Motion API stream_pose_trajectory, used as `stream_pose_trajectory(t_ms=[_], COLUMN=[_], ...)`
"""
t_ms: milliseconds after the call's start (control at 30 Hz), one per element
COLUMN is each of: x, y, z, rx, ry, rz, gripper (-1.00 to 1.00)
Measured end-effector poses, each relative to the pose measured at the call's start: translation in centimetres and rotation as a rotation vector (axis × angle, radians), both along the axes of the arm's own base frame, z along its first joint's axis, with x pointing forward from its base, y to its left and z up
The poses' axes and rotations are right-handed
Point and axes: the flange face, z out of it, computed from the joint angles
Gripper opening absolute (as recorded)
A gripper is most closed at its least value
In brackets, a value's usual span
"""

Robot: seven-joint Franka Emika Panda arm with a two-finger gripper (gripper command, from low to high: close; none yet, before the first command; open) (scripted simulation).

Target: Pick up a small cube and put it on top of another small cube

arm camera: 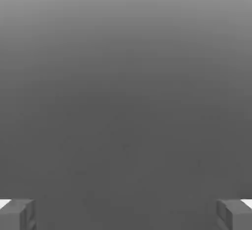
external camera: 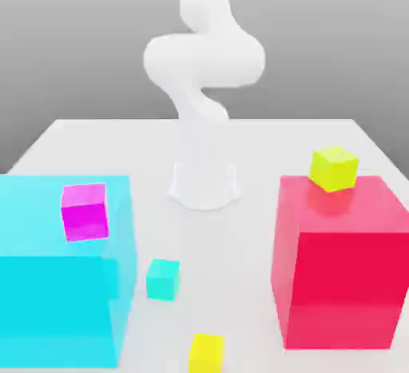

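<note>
Yellow cube [external camera: 206,354] is looking rigid and light, probably suiting a grip across opposite side faces; pincer [arm camera: 126,215] is standing open, empty.

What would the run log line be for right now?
gripper: open, nothing held | warm yellow cube: on table | lime-yellow cube: on red box | stack: not made

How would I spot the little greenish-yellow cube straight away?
Find the big red box on the exterior view's right. On its top, toward the back edge, sits a small lime-yellow cube. The other yellow cube is a warmer shade and rests down on the table.
</note>
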Motion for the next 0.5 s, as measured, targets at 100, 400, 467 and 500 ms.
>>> stream_pose_trajectory(t_ms=[100,400,467,500], x=[2.8,9.3,10.3,10.8], y=[0.1,0.0,-0.1,-0.1], z=[-3.3,-13.7,-16.2,-17.5], rx=[0.072,0.258,0.295,0.313], ry=[0.057,0.209,0.240,0.255], rz=[-0.106,-0.427,-0.500,-0.538], gripper=[0.00,0.00,0.00,0.00])
